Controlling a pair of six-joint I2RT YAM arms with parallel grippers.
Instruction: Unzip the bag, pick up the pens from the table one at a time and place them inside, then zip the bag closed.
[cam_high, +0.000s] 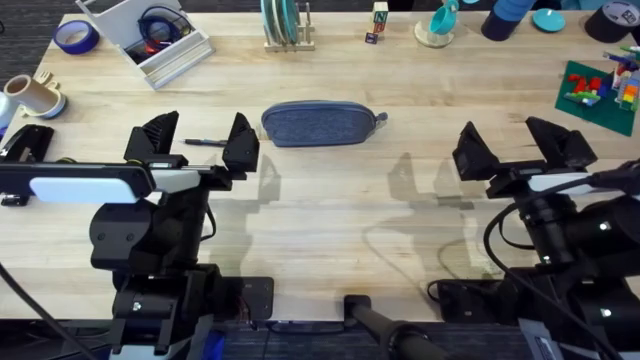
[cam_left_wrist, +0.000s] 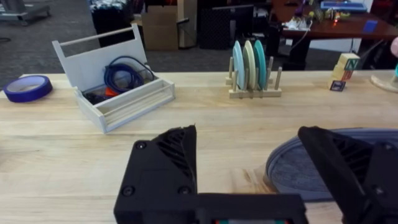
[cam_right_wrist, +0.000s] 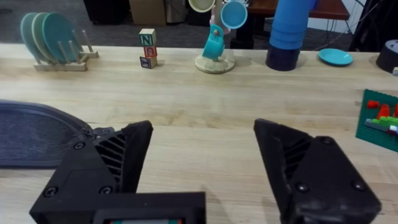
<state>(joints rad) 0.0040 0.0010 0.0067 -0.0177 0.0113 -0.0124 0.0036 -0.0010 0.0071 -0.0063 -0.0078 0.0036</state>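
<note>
- The bag (cam_high: 322, 124) lies flat on the bench (cam_high: 330, 215), long side across our view, and we take it as the landmark for everything else.
- Its zipper looks closed along the top, with the pull (cam_high: 380, 118) at the right tip; we judge the unzipping is not yet done, so no pen can go in.
- One black pen (cam_high: 204, 142) lies on the bench just left of the bag, apart from it; we cannot make out any others.
- Our left end effector (cam_high: 196, 140) hangs just left of the bag with its fingers spread wide on either side of the pen and nothing between them. In the left wrist view the bag's rounded end (cam_left_wrist: 298, 171) sits by one finger.
- Our right end effector (cam_high: 516, 143) hangs well right of the bag, likewise spread wide and empty. That puts it on the pull's side.
- We read this stance as deliberate: one arm near each end of the bag, so one can steady the fabric while the other draws the pull.
</note>
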